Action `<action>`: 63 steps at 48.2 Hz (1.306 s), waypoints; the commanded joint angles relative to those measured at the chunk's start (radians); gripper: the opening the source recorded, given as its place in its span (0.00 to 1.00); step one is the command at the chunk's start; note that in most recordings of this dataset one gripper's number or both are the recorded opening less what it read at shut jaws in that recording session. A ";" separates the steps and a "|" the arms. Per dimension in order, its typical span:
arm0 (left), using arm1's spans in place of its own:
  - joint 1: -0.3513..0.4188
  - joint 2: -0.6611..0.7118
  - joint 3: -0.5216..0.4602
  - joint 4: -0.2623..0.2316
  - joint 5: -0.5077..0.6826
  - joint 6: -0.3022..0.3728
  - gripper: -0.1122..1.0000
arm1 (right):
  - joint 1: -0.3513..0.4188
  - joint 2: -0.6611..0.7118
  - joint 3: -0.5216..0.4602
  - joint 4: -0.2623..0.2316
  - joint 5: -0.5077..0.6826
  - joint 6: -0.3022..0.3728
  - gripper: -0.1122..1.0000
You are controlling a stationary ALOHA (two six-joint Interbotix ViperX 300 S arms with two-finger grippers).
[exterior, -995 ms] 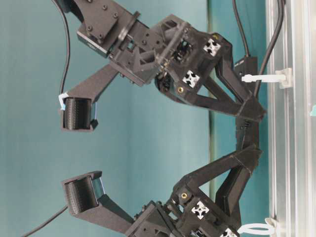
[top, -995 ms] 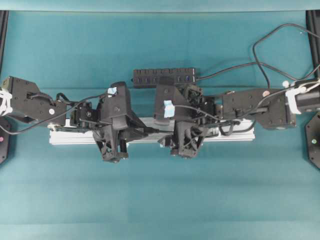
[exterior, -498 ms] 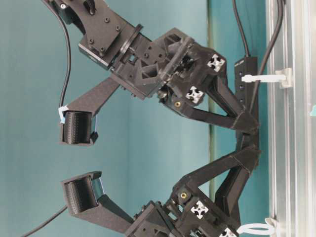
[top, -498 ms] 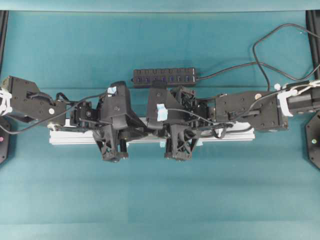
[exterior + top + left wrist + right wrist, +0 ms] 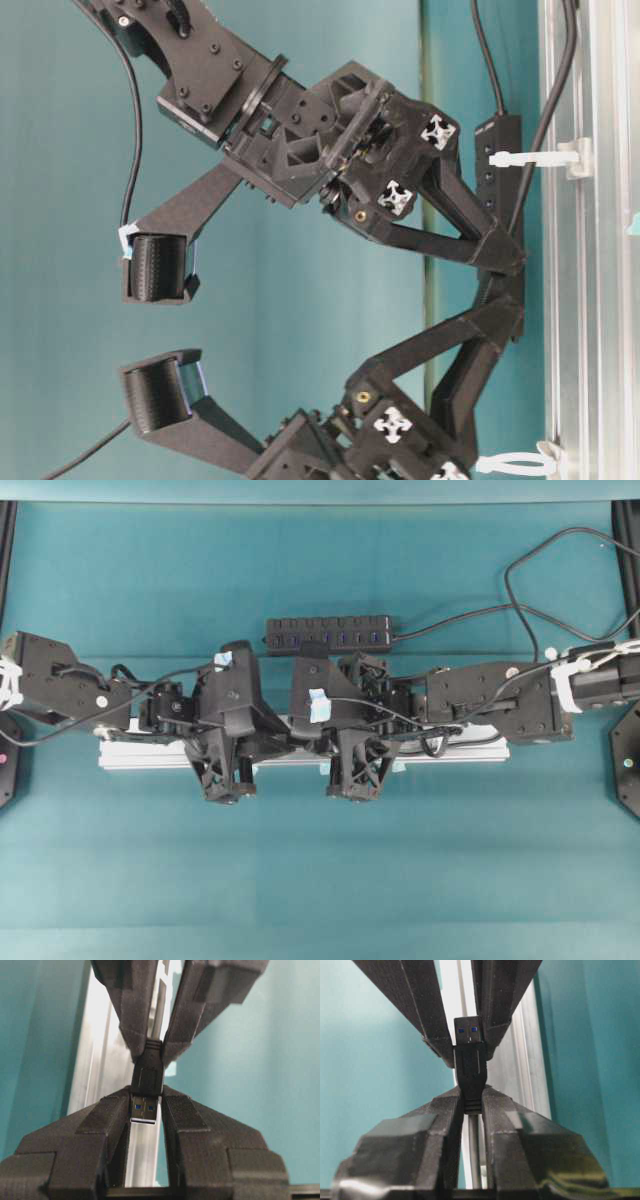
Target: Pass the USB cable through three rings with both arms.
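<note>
so right now both my grippers are clamped on the USB cable (image 5: 147,1077) plug over the rail (image 5: 470,750): left gripper (image 5: 146,1110) on the metal-tip end, right gripper (image 5: 470,1102) just behind it, plug running lengthwise along the rail.

USB cable (image 5: 147,1077) plug, black with blue-tongued metal tip, is pinched between both claws, left claw (image 5: 145,1110) at the tip end, right claw (image 5: 471,1102) at the strain relief; two translucent white rings (image 5: 535,157) project from the rail.
</note>
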 commanded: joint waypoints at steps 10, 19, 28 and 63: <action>0.012 -0.086 0.018 0.002 0.021 -0.008 0.46 | 0.003 -0.003 -0.025 -0.002 0.025 -0.006 0.05; -0.008 -0.155 0.051 0.002 0.044 -0.015 0.92 | 0.003 0.000 -0.034 -0.002 0.038 -0.005 0.05; -0.020 -0.273 0.095 0.002 0.150 -0.038 0.82 | 0.003 0.018 -0.077 -0.002 0.094 -0.006 0.05; -0.018 -0.692 0.252 0.002 0.370 -0.066 0.81 | -0.049 0.207 -0.456 -0.005 0.474 -0.069 0.05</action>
